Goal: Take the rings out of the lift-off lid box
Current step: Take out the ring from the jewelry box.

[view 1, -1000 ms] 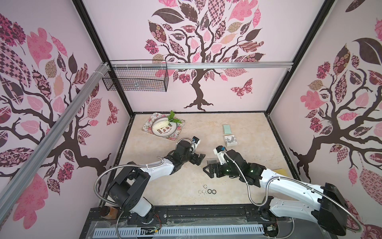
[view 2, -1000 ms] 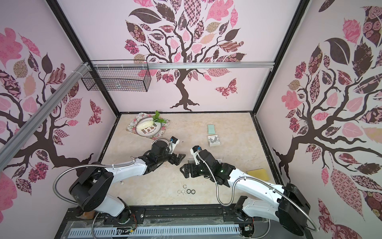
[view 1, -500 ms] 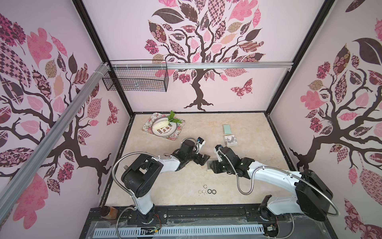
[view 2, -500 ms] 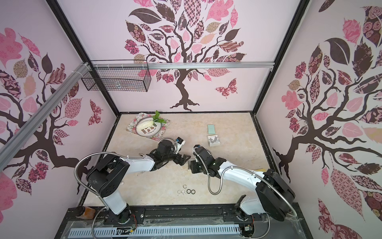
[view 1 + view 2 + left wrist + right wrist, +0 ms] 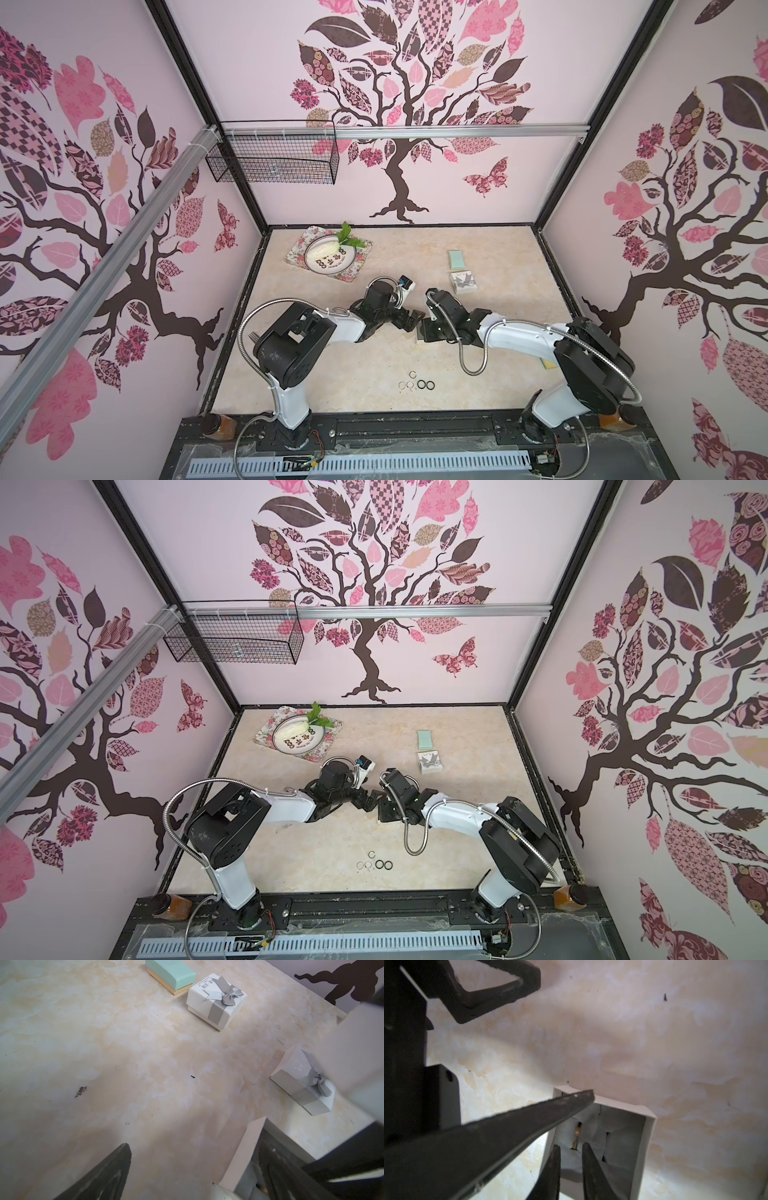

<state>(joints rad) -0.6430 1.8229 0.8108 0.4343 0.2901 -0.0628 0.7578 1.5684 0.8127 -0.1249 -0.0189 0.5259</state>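
The lift-off lid box point(image 5: 640, 1153) stands open on the table, white with a grey cushion. One gold-coloured ring point(image 5: 577, 1131) stands in the cushion slot. My right gripper point(image 5: 571, 1146) reaches into the box. Its jaws are a narrow gap apart, and the ring's lower end lies just past the tips. My left gripper point(image 5: 193, 1147) is open, with one of its fingers point(image 5: 529, 1118) lying across the box's corner. In both top views the grippers point(image 5: 409, 320) point(image 5: 428, 330) meet mid-table. Several rings point(image 5: 415, 384) point(image 5: 374, 864), silvery and black, lie near the front.
A white piece with a grey bow point(image 5: 301, 1084) lies tilted beside the box. Further back are a white bow box point(image 5: 463, 281) and a mint box point(image 5: 457, 258). A plate on a floral tray point(image 5: 353, 272) sits back left. A yellow pad point(image 5: 548, 365) is under the right arm.
My right gripper has narrowed its jaws from wide open and dipped into the box. The left gripper has shifted right to the box's edge, still open.
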